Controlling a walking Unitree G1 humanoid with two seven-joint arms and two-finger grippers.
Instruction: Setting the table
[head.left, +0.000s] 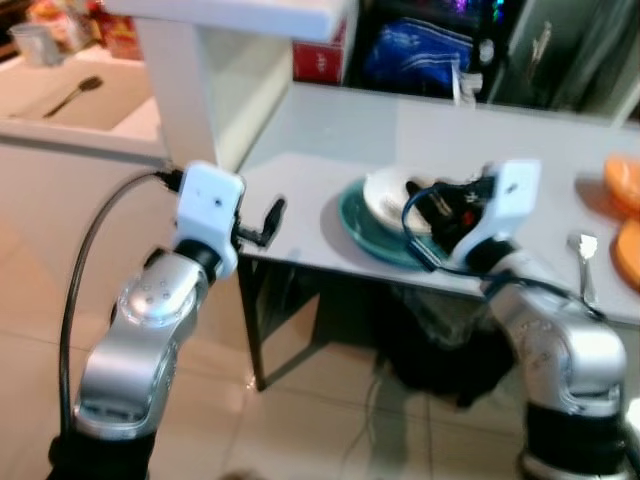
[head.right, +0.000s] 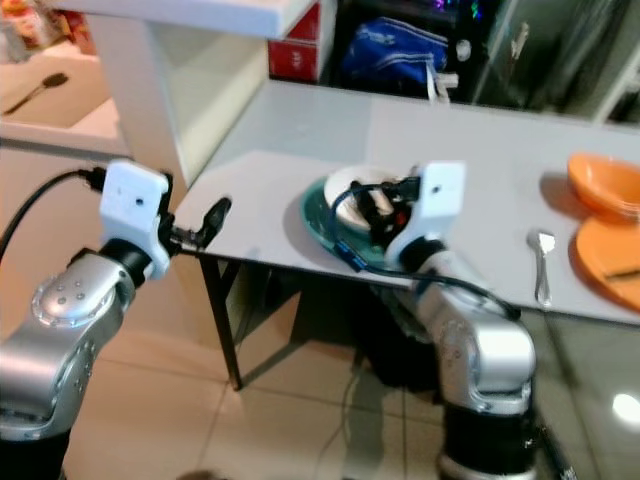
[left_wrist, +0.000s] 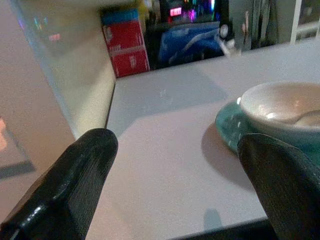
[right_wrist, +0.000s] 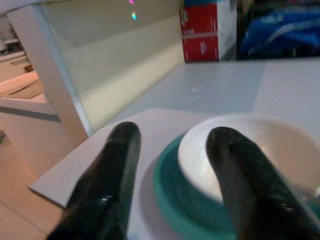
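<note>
While the white bowl (head.left: 400, 196) sits nested on the teal plate (head.left: 372, 240) near the counter's (head.left: 330, 150) front edge, the right hand (right_wrist: 172, 150) is over them with its fingers apart, one finger (right_wrist: 235, 165) inside the bowl and the other (right_wrist: 112, 165) outside the rim, at about three o'clock of the bowl. That straddle looks meant for pinching the bowl's wall, though the fingers have not closed on it. A spoon seems to lie inside the bowl. The left hand (head.left: 268, 222) hangs at the counter's corner, fingers wide, holding nothing, probably waiting its turn. Toward three o'clock lie a spoon (head.right: 541, 262) and orange dishes (head.right: 605, 215), likely another place already laid.
</note>
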